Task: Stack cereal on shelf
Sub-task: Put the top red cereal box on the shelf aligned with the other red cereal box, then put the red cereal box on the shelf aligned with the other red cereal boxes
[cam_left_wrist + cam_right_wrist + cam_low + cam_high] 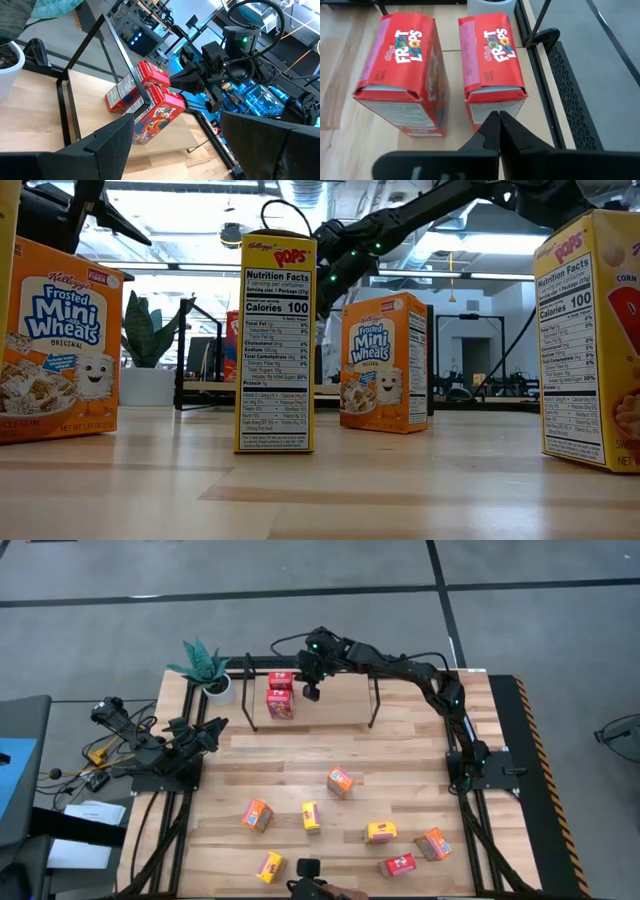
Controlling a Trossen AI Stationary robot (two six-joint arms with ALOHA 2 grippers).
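right gripper (498,131): jaws closed, empty, just beside two red printed cereal boxes (280,697) on black rod shelf (375,705), far left | left gripper (212,732): jaws open, waiting left | seven boxes on wooden surface (300,755)

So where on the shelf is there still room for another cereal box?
The shelf is bare from the two red boxes across to its right end. The left end is crowded: both red boxes, the plant beside them, and the shut right gripper right next to them.
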